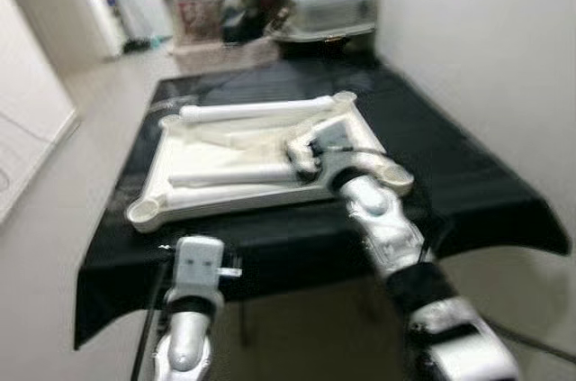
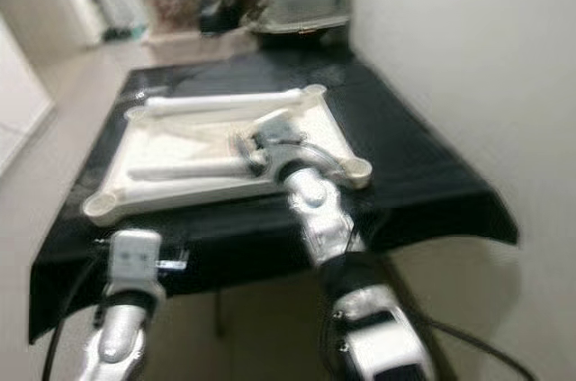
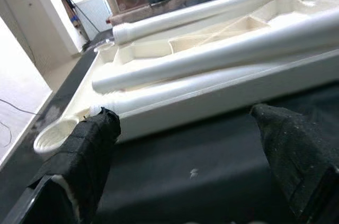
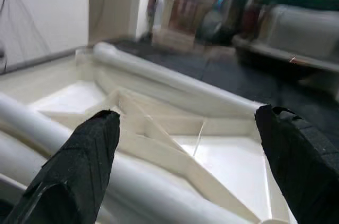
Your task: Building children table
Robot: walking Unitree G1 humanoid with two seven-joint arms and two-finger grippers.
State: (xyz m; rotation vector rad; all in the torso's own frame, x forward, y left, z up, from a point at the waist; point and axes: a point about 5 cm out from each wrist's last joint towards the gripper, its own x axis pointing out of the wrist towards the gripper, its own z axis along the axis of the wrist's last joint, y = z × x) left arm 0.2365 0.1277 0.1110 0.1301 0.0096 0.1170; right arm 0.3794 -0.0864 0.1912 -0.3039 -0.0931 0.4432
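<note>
Black-draped table (image 1: 468,174) bearing the upturned white tabletop (image 1: 153,185), in which loose legs (image 1: 256,110) lie left-to-right; the right gripper (image 4: 185,144), fingers wide, hovers over them, farther away than the left gripper (image 3: 185,144), also wide, at the near edge.

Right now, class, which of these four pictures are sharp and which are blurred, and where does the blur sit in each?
Both eye views are soft all over, the white tabletop and the storage boxes smeared. The left wrist view is sharpest, its white legs crisp. The right wrist view is sharp on the near ribs, blurred on the far clutter.
</note>
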